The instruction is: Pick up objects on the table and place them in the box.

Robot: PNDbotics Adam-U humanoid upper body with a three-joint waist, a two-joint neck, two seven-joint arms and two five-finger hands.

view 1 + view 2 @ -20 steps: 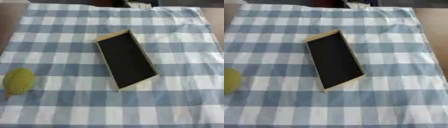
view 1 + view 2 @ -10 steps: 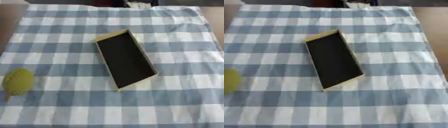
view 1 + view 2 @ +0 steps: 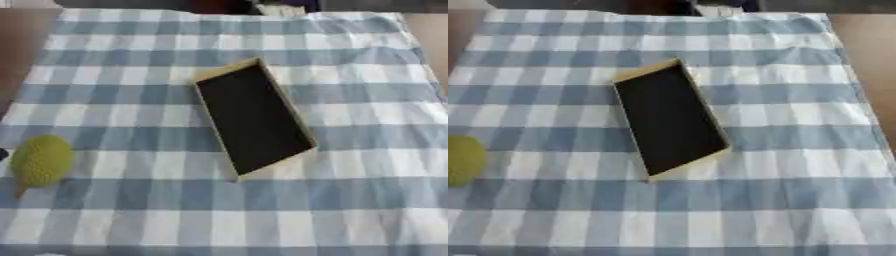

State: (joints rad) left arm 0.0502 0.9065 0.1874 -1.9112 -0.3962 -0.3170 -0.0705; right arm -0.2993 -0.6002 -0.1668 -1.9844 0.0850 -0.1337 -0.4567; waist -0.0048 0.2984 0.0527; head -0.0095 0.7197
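Box (tan rim, black inside) lies askew mid-table on the blue-white checked cloth. Bumpy yellow-green fruit sits on the cloth near its left edge, well apart from the box. Only the left robot hand's tip shows, at the left edge beside the fruit, so the hands' state can't be told.

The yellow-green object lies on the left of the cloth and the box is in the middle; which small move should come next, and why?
Probably the left hand should reach toward the yellow-green bumpy object. It lies alone on the checked cloth, on the robot's left and apart from the box. The box looks empty, with its dark inside uncovered, and only the left hand's tip is in view yet, so nothing has been picked up.
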